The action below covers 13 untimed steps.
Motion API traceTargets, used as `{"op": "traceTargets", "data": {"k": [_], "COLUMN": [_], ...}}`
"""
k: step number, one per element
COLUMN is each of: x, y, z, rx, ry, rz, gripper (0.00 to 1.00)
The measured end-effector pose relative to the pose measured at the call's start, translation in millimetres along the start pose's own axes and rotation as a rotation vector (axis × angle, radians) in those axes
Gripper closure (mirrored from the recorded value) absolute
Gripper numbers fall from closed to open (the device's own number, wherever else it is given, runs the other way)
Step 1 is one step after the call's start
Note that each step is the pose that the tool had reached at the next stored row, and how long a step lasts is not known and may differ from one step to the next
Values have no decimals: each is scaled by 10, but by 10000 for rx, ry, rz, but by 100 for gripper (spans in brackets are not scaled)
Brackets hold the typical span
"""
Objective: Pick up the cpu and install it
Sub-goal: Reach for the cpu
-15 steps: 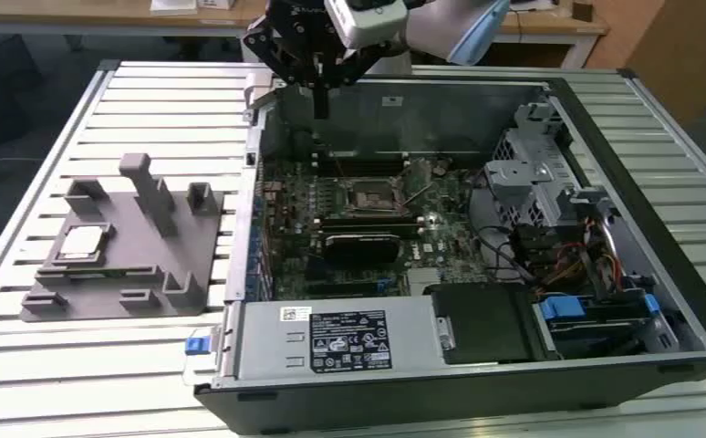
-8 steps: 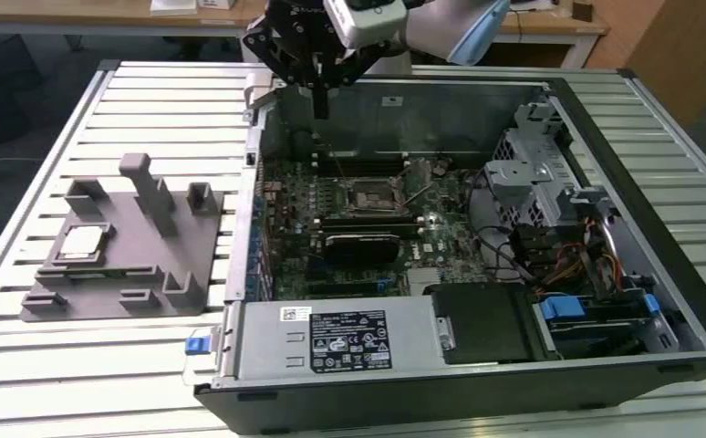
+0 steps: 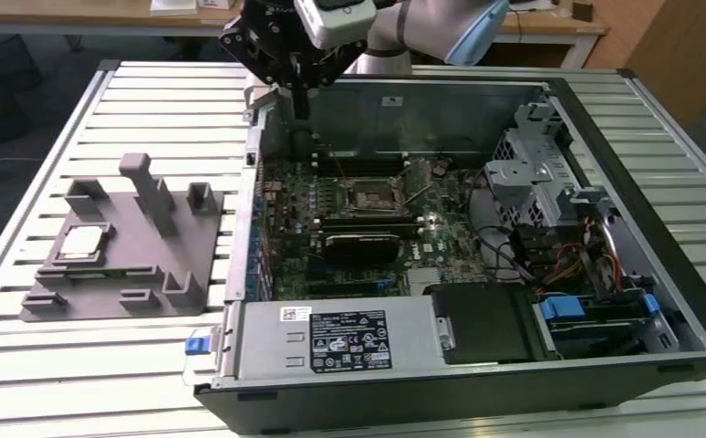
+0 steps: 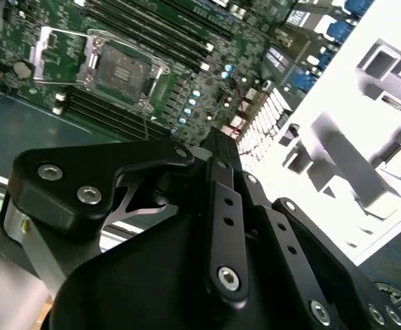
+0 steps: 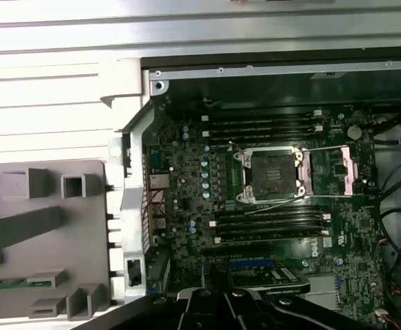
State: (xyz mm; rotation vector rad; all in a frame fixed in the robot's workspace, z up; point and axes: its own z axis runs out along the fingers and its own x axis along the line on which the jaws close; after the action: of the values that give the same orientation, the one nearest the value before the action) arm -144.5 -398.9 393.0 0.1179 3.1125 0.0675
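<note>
One arm point(image 3: 451, 27) reaches in from the far side in the exterior view. Its jaws point down above the inside of the open case point(image 3: 475, 383), closed together and holding nothing. The cpu point(image 3: 82, 241) lies flat in a recess of the grey fixture point(image 3: 146, 274). The fixture sits on the slatted desk point(image 3: 36, 365) to the exterior view's left of the case, well apart from the jaws. Inside the case, the socket point(image 3: 369, 193) sits near the middle of the board point(image 3: 292, 219).

In the second wrist view the black links of the jaws stand in the foreground, drawn in to a shut tip. Beyond them lie the socket point(image 4: 121, 69) and the brightly washed-out fixture point(image 4: 338, 151).

In the first wrist view the socket point(image 5: 272, 172) stands open, its plate point(image 5: 344, 168) swung aside. The fixture point(image 5: 42, 227) lies outside the case wall.
</note>
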Motion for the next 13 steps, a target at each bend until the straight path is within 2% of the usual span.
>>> {"op": "traceTargets", "data": {"k": [13], "x": [423], "y": [-32], "z": [2], "rx": [-1], "ry": [0], "rz": [2], "gripper": [89]}}
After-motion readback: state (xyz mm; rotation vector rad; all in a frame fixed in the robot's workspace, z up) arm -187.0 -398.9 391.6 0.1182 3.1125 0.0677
